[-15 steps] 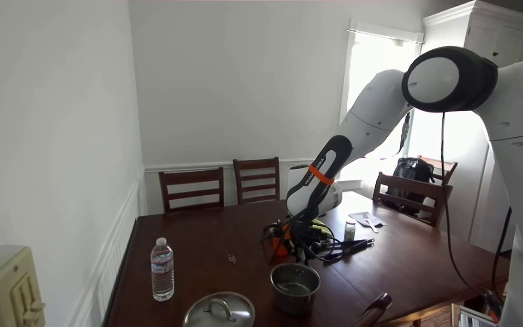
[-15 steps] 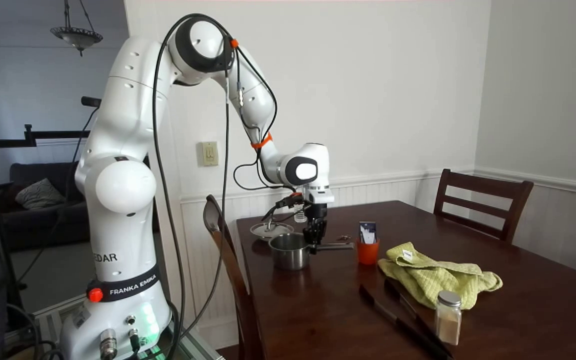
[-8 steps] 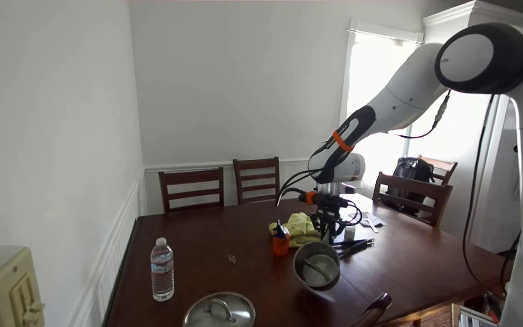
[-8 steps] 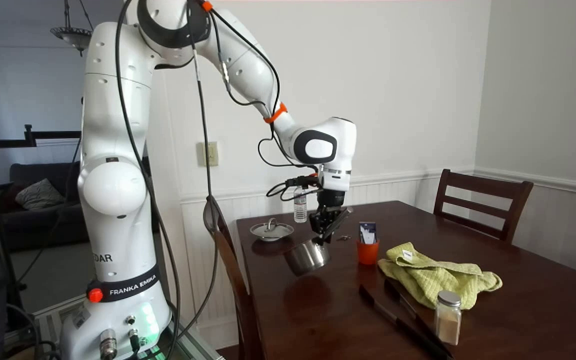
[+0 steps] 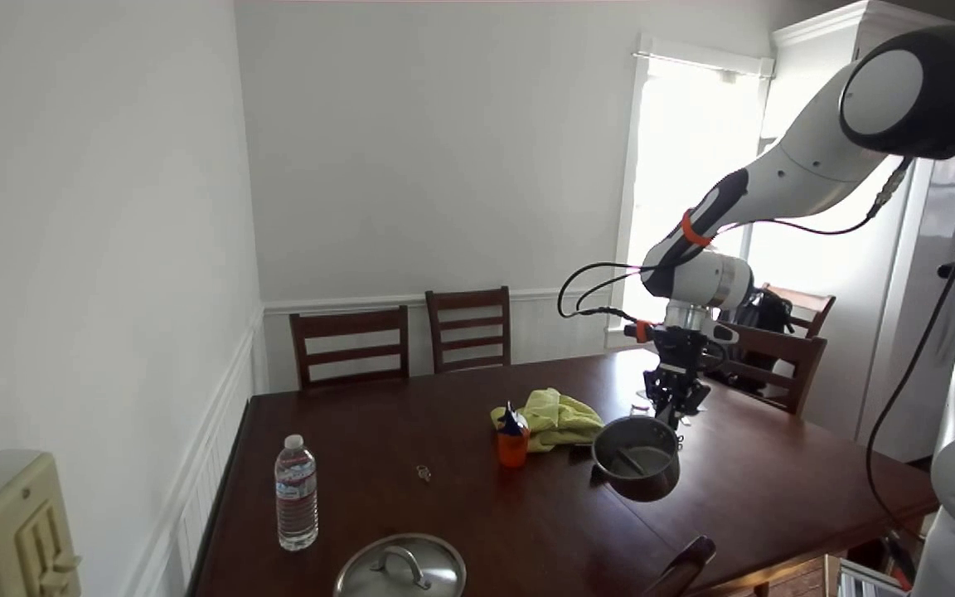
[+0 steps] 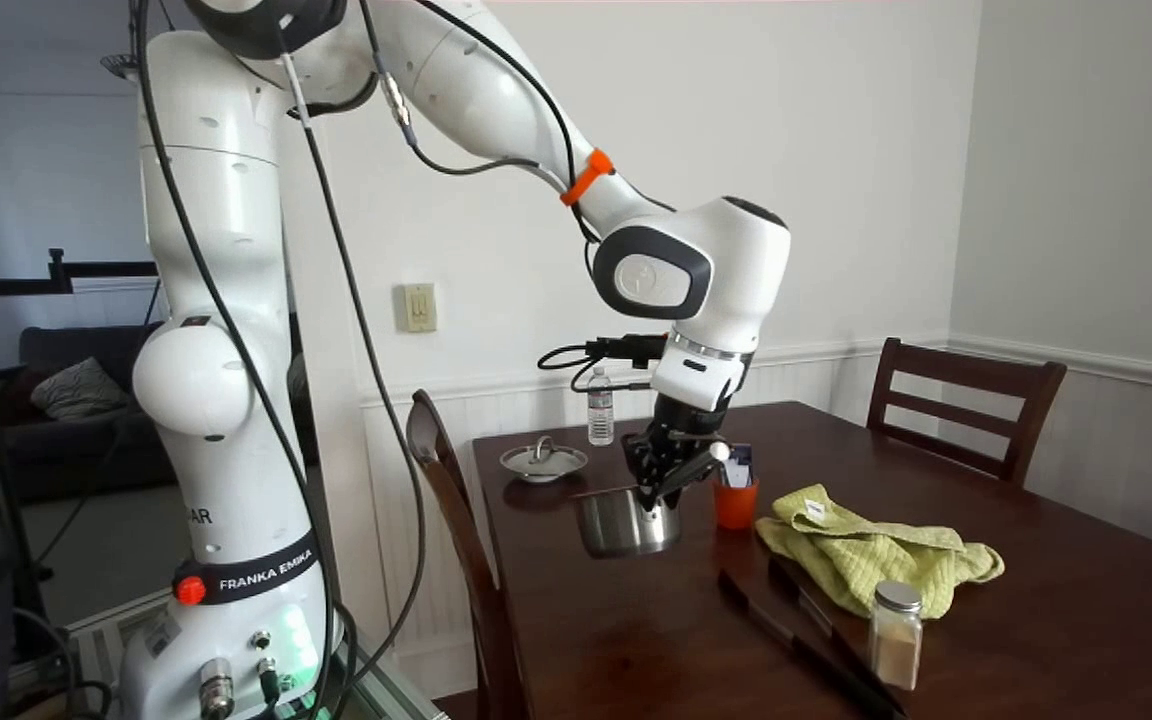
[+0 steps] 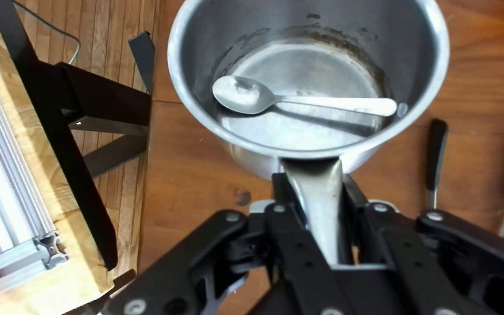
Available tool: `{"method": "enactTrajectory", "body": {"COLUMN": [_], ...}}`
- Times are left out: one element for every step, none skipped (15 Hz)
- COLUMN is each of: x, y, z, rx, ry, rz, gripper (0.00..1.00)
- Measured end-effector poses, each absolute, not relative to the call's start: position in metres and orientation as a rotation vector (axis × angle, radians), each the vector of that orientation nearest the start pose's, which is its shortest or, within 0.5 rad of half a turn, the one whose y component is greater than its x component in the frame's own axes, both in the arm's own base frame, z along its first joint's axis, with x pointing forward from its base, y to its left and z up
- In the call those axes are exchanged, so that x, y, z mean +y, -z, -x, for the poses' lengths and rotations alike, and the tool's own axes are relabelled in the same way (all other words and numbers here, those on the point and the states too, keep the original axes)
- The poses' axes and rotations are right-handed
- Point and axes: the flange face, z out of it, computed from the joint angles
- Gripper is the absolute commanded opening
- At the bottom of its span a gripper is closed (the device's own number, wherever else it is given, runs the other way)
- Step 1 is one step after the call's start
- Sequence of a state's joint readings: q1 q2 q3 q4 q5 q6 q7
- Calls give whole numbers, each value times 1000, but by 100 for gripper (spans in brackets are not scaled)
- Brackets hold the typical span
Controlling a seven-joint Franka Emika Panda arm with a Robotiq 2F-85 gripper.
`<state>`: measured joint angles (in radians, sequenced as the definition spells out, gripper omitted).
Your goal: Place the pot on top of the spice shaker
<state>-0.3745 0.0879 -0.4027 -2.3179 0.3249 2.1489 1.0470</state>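
Observation:
The silver pot hangs in the air over the table, a little tilted, in both exterior views (image 5: 647,489) (image 6: 626,525). My gripper (image 5: 666,410) is shut on the pot's handle close to the rim, as the wrist view shows (image 7: 313,188). The pot (image 7: 252,159) has a spoon (image 7: 335,104) lying inside it. The spice shaker (image 6: 896,640), a clear jar with a metal cap, stands upright on the table, apart from the pot. In an exterior view only a bit of the shaker (image 5: 640,406) shows beside my gripper.
A green cloth (image 6: 866,550) and two black-handled utensils (image 6: 806,655) lie near the shaker. An orange cup (image 6: 735,505) stands close behind the pot. The lid (image 5: 411,572) and water bottle (image 5: 296,497) are farther off. A chair (image 6: 461,530) stands at the table edge.
The pot has left the table. My gripper has lifted it by the handle, turned it, and carried it rightward in both exterior views, away from the lid and bottle.

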Motion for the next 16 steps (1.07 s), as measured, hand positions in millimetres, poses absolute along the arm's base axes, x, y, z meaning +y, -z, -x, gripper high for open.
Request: {"method": "enactTrajectory", "body": {"x": [-347,-358,-368,-376,-382,-386,-387,-387,-387,-386,-385,-383,-384,-386,-390,-396], "y": [-293,-296,-300,-305,-310,-316,-321,-325,-326,-326,-323,-319,-316,-314,-313,-314], "z": [-344,-333,-323,-316,-311,-309,-310,-311,-312,-312,-313,-314,-317,-321,-325,-330], "rx": [2524,2541,2557,2569,2576,2579,2579,2579,2580,2581,2580,2575,2567,2558,2548,2539], "ry": [-386,-371,-355,-338,-319,-290,-263,-251,-247,-249,-258,-265,-263,-259,-254,-245], "rz": [1475,1414,1354,1296,1241,1195,1163,1149,1144,1147,1139,1097,1041,982,924,868], "gripper": [7,7,7,7,30,30,30,7,7,7,7,7,7,7,7,7]}}
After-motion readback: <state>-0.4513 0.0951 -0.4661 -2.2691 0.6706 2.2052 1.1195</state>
